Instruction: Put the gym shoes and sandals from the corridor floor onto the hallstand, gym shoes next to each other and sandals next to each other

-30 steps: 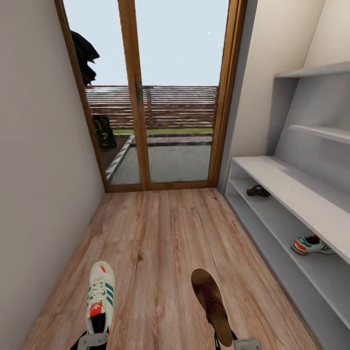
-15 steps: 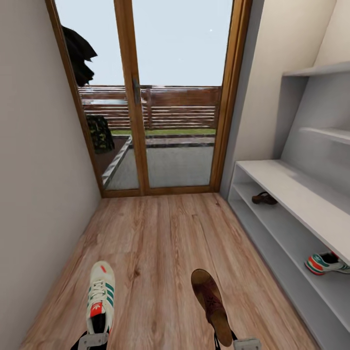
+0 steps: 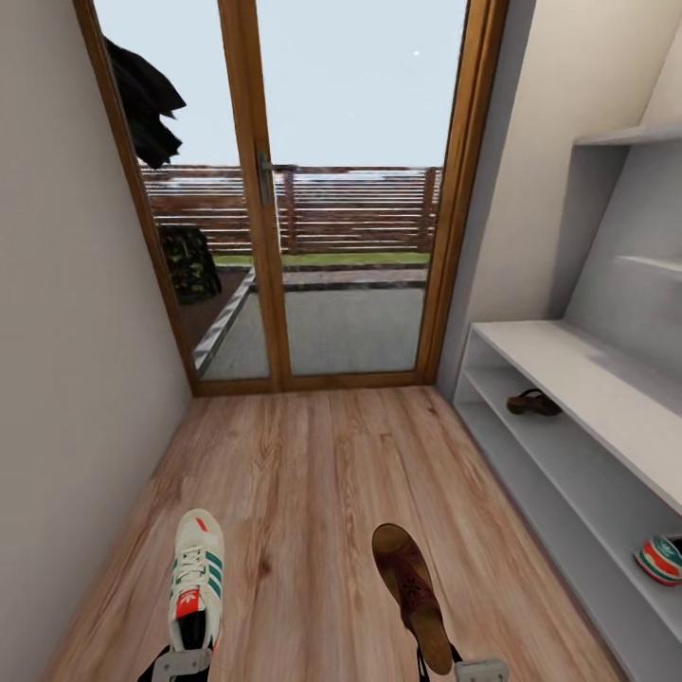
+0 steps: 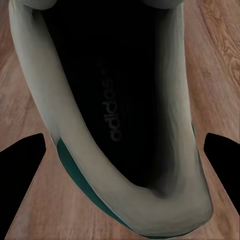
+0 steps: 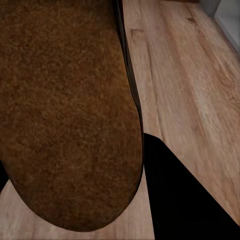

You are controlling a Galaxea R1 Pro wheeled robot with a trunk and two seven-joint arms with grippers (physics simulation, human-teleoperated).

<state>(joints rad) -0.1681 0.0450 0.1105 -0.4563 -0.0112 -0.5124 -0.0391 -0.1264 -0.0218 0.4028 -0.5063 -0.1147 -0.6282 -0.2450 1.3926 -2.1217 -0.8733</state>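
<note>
- Two shoes ride with us: left gripper point(image 3: 180, 663) clamps the white green-striped sneaker point(image 3: 196, 578), right gripper point(image 3: 478, 671) the brown tan-insoled sandal point(image 3: 414, 592), both toes forward.
- We see their mates on the light grey shoe rack point(image 3: 587, 379) to our right, nearer the right arm.

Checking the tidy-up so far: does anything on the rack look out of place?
Yes. On the hallstand's lower shelf, the lone sandal sits at the far end and the lone gym shoe at the near end, far apart. Their mates, a gym shoe and a sandal, are off the rack by the grippers.
</note>
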